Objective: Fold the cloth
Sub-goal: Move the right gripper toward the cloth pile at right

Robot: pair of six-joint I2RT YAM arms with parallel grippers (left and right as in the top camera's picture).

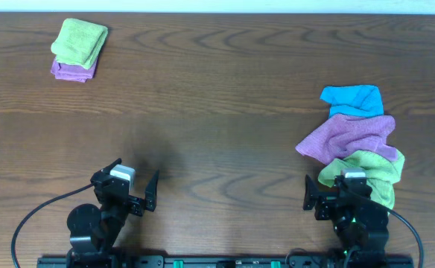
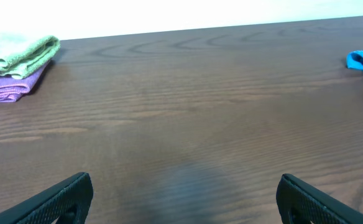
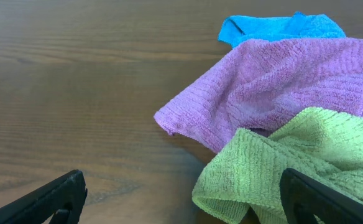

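blue cloth (image 1: 351,99) touches purple cloth (image 1: 348,136); left pincer (image 2: 184,183) and right pincer (image 3: 181,179) spread.

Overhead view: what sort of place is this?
Likely a robotics lab bench: a wood-grain table, left arm and right arm mounted at its near edge, a folded stack of cloths, and a crumpled pile including the blue cloth.

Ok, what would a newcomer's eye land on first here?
Crumpled at right lie the blue cloth farthest back, a loose purple cloth overlapping it, and a loose green cloth nearest. At far left, a folded green cloth lies atop a folded purple cloth.
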